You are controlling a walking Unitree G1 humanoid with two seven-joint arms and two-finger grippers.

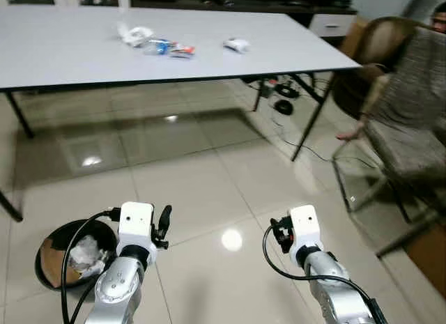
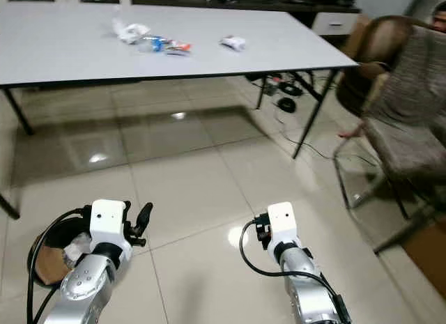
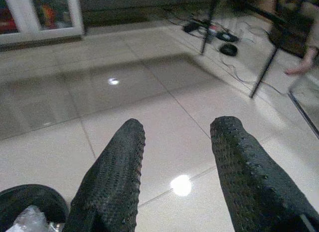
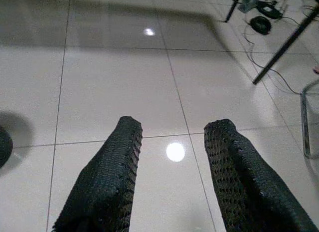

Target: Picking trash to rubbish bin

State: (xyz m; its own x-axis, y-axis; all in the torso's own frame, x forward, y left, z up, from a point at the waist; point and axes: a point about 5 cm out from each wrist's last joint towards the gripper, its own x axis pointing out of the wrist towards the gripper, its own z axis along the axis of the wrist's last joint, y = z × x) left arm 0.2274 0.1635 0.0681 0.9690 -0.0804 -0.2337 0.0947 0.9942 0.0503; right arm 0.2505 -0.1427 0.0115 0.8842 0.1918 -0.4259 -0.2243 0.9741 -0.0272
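Two grippers' fingers spread, empty, left [image 3: 172, 177], right [image 4: 174, 177], bin [image 1: 59, 251] beside left, table trash [image 1: 157, 44] far

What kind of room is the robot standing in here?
Probably a living or dining room in a home. A long white table with scattered trash stands on a glossy tiled floor, a person sits in a chair to the right, and a black rubbish bin sits by the robot.

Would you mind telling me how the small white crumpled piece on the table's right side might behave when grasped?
The white crumpled wrapper looks thin and light, so it will probably squash flat. On the smooth table it may slide away if nudged.
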